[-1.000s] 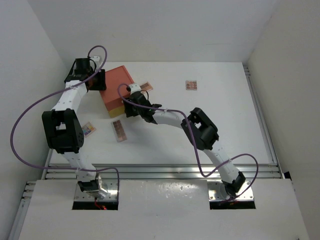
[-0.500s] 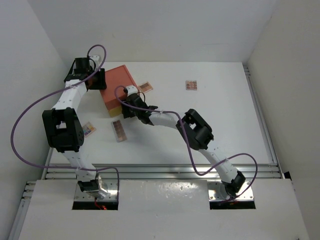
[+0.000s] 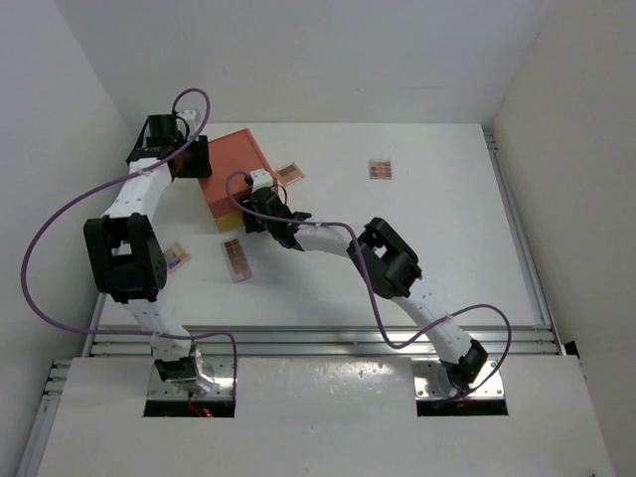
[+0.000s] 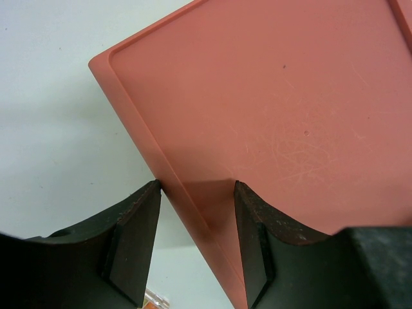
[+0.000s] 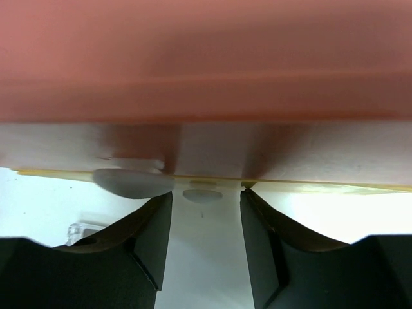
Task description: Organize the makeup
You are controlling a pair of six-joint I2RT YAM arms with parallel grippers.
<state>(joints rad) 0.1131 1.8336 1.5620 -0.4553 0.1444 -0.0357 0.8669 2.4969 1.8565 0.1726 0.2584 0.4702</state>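
The right gripper (image 5: pixel 206 207) is held spread at the drawer box's (image 3: pixel 231 161) yellow front; one palette (image 3: pixel 289 173) is seen just in front of it, another palette (image 3: pixel 237 258) behind it. The left gripper (image 4: pixel 196 193) is set astride the box's side edge; whether it is clamped cannot be told.

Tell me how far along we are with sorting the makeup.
Nothing looks stowed: four palettes lie loose on the table. In hand: the left gripper straddles the left side edge of the orange box; the right gripper, open, flanks a small knob on its yellow front. Left: likely pull that front open, then load the palettes.
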